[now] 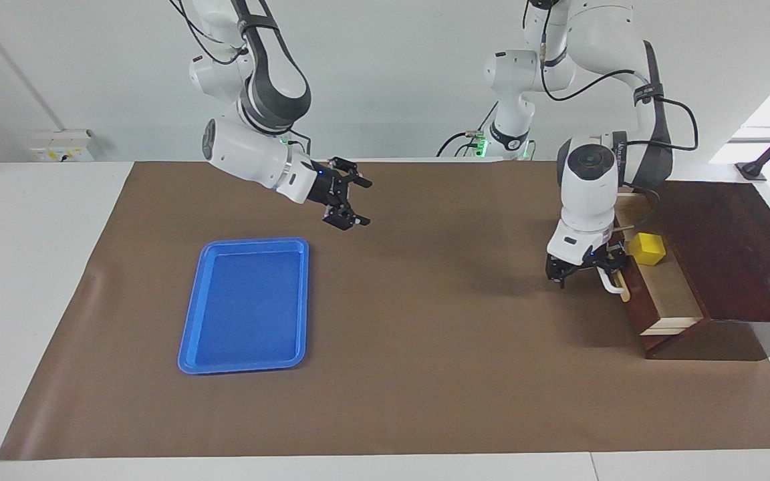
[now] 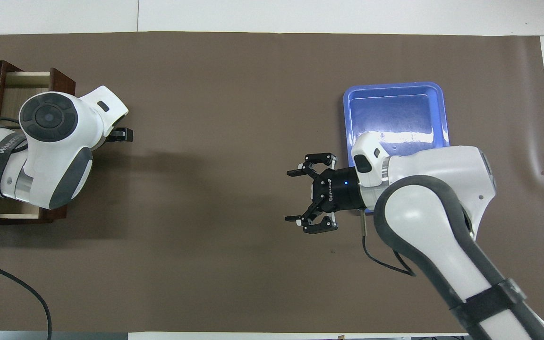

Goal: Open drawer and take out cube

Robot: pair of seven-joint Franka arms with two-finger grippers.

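The left gripper [image 1: 585, 270] sits low at the white bar handle [image 1: 611, 283] of the dark brown wooden drawer [image 1: 659, 294], at the left arm's end of the table. Its fingers straddle the end of the handle nearer the robots, spread wide rather than clenched; whether they press on the bar cannot be told.

The drawer stands pulled partway out of its dark wooden box [image 1: 732, 254], with the pale light-wood floor exposed. In the overhead view the left arm covers most of the drawer [image 2: 40, 80], and only its two ends show.

The small bright-yellow cube [image 1: 646, 248] lies inside the drawer, near the middle, resting on the pale floor just beside the left arm's wrist. Nothing grips it.

The right gripper [image 1: 351, 200] hangs in the air over the bare brown table mat [image 1: 425, 374], jaws released wide and empty, pointing toward the left arm's end of the table. In the overhead view it [image 2: 302, 198] is just beside the flat blue plastic tray [image 2: 397, 92], on the side toward the drawer.

The tray [image 1: 244, 304] lies flat on the mat at the right arm's end, well apart from the drawer, and holds nothing.
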